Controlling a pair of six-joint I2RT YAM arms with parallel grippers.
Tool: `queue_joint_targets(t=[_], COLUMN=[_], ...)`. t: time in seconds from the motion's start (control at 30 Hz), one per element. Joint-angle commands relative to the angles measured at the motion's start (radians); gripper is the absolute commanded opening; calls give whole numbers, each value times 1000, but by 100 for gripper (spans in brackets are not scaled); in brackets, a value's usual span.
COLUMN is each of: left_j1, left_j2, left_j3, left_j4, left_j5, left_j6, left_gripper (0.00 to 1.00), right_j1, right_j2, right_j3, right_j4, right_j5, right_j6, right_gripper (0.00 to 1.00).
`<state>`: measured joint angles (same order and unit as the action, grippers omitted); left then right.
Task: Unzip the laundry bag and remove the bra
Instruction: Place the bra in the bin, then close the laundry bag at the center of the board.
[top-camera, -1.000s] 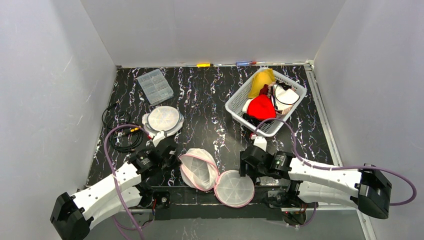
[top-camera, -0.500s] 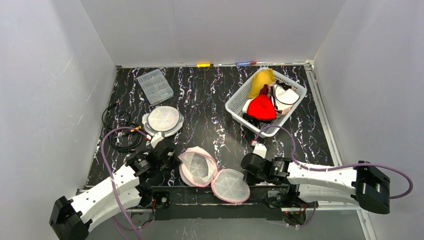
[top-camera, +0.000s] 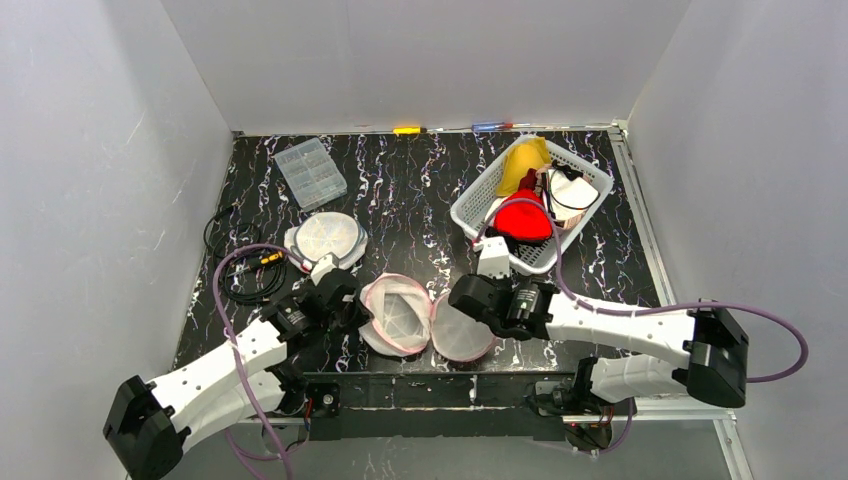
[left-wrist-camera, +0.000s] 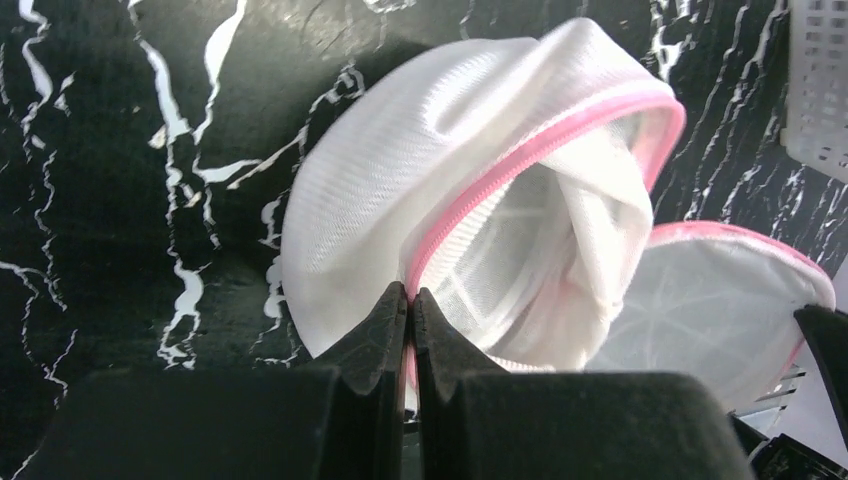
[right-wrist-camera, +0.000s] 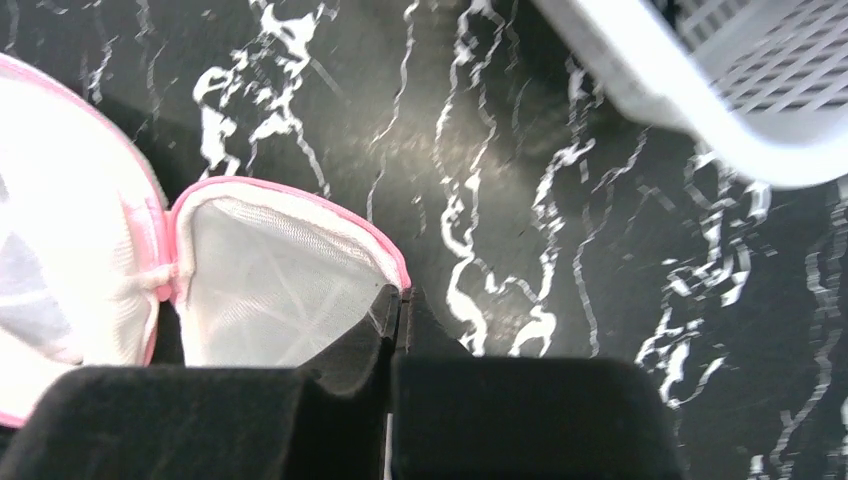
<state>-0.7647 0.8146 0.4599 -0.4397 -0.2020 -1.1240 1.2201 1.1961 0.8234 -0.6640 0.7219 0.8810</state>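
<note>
**As the right gripper (top-camera: 466, 296) shuts on the lid (top-camera: 463, 330), the bag (top-camera: 400, 315) is held open from both sides**

Where a second ago the right gripper hung wide beside the lid at the near edge of the tabletop (top-camera: 420, 190), its jaws are now pressed together on the lid's pink rim (right-wrist-camera: 385, 265). The right wrist view shows the tips meeting right at that rim. The arm has swung in toward the middle. The lid has come with it, away from the near edge, and still sits just beside the deeper half of the bag.

The left gripper (left-wrist-camera: 410, 300) has not let go. It stays closed tight on the pink zip edge of the deeper half, which it props up so the mouth faces its own camera.

For the task, this suggests the unzipping is done. The bag lies split like a clam between the two arms, near the front of the tabletop and well apart from the basket (top-camera: 470, 200).

The bra is not out yet. White cloth (left-wrist-camera: 590, 230) is folded inside the deeper half, and I cannot tell whether that is the bra or only the lining. Both grippers are busy holding rims, so one of them would probably have to release before anything can be pulled out.
</note>
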Motion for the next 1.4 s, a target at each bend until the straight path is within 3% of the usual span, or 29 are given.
queue_joint_targets(t=[0.0, 0.23, 0.6, 0.77, 0.87, 1.1, 1.37], left_j1=[5, 4, 5, 4, 2, -55, -262], left_j2=[50, 100, 140, 50, -2, -83, -40], left_j3=[98, 153, 217, 216, 190, 72, 117], left_j4=[20, 8, -19, 66, 164, 506, 479], left_j5=[-54, -118, -92, 9, 94, 309, 137], left_j6=[46, 81, 158, 278, 387, 568, 746], left_gripper=[0, 0, 1, 38, 53, 59, 60], right_j1=[-30, -72, -71, -74, -86, -127, -185], right_j2=[58, 101, 130, 169, 192, 238, 236], right_j3=[74, 128, 262, 344, 375, 409, 434], right_j4=[-58, -65, -114, -137, -137, -123, -113], right_j5=[180, 232, 34, -45, -104, -282, -407], right_j6=[-144, -283, -329, -329, -318, -249, -178], right_gripper=[1, 1, 1, 1, 1, 1, 1])
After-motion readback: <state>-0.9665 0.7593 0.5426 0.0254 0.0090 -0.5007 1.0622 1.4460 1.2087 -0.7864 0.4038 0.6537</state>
